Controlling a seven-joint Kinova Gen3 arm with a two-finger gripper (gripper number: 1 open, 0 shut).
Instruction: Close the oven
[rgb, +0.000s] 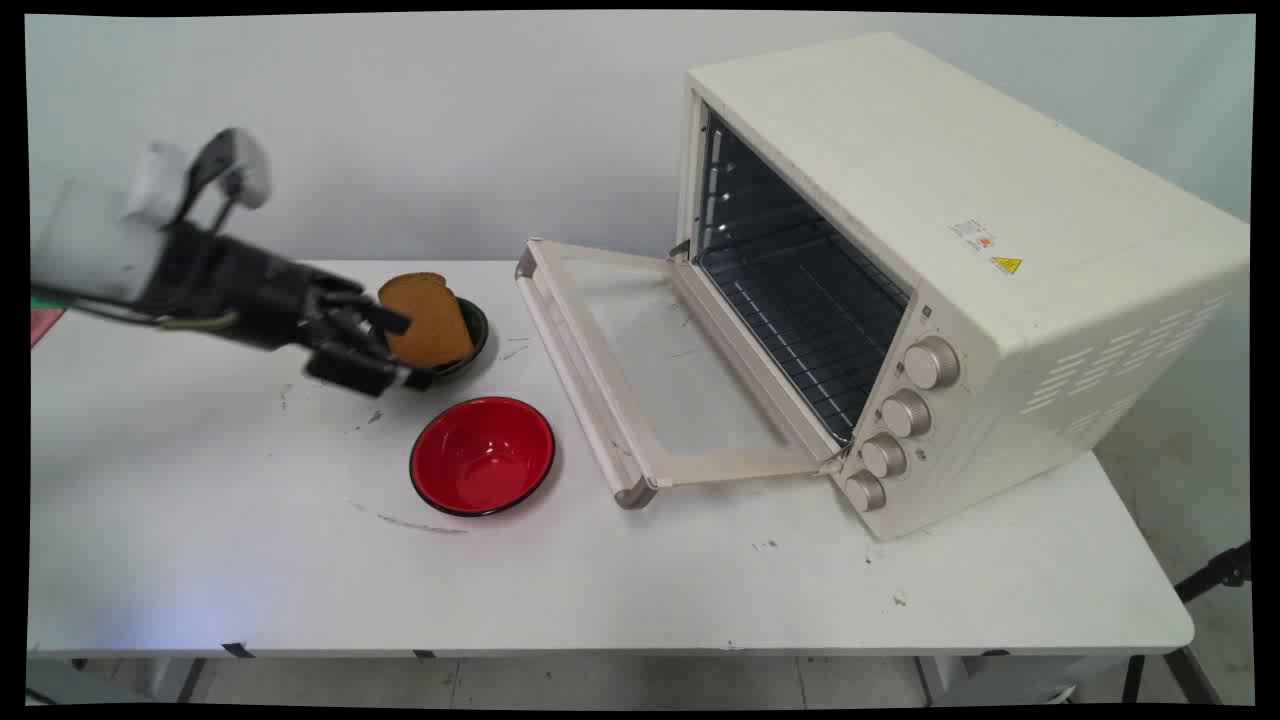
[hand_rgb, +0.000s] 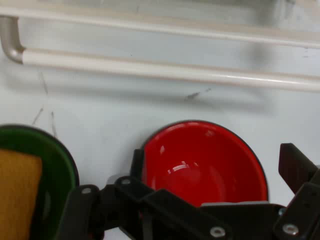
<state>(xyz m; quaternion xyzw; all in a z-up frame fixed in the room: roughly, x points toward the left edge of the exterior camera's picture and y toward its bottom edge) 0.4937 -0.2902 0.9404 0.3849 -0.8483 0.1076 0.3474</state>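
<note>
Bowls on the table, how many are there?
2. A red bowl sits empty near the oven door's handle. A green bowl behind it holds a slice of bread, right by the open gripper. Nothing suggests more are hidden.

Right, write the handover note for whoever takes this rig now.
Gripper: open, holding nothing, low over the table beside the green bowl.
Bread: one slice leaning in the green bowl, not gripped; the hand view shows it off to one side of the fingers.
Red bowl: empty, nearer the table's front, straight ahead in the hand view.
Oven: at the right, door folded down flat, rack bare.
Done: door open.
Left: the bread is not yet picked up; nothing in the oven or the red bowl.
</note>
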